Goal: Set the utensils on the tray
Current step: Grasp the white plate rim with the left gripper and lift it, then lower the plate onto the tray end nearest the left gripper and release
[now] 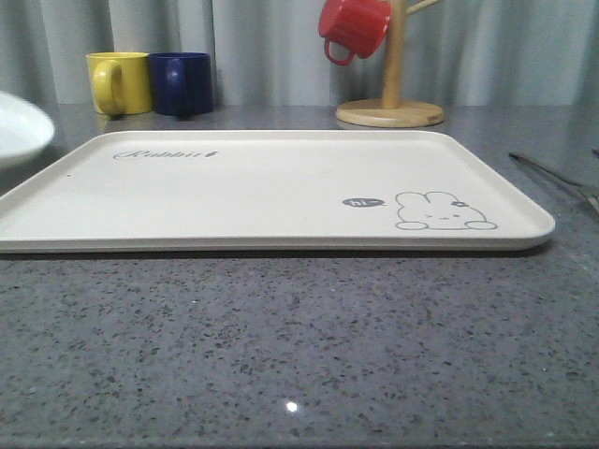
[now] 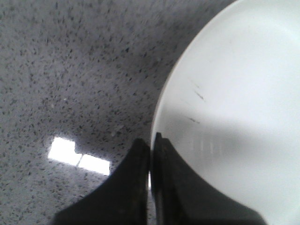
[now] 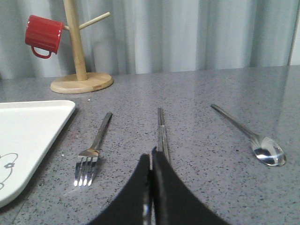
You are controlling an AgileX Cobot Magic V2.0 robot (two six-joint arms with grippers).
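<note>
The fork (image 3: 91,152), the pair of chopsticks (image 3: 161,131) and the spoon (image 3: 255,136) are laid side by side on the grey speckled countertop (image 1: 281,355), to the right of the tray (image 1: 234,187) and clear of its rim; none is held. In the right wrist view the fork is seen nearest the tray with its tines toward the camera, the chopsticks lie in the middle, and the spoon lies furthest right, its bowl at the near end. The cream-white tray, marked with a rabbit drawing (image 1: 440,210) and the script "Rabbit" (image 1: 164,154), is set flat at the centre of the countertop, with nothing on it. The right gripper (image 3: 151,161) is seen just above the near end of the chopsticks, its fingers pressed together on nothing. The left gripper (image 2: 151,145) is closed on the edge of a white plate (image 2: 234,103) at the far left. Behind the tray, a yellow mug (image 1: 119,82) and a dark blue mug (image 1: 181,83) are placed touching, and a red mug (image 1: 353,28) is hung on a wooden mug tree (image 1: 390,98).
</note>
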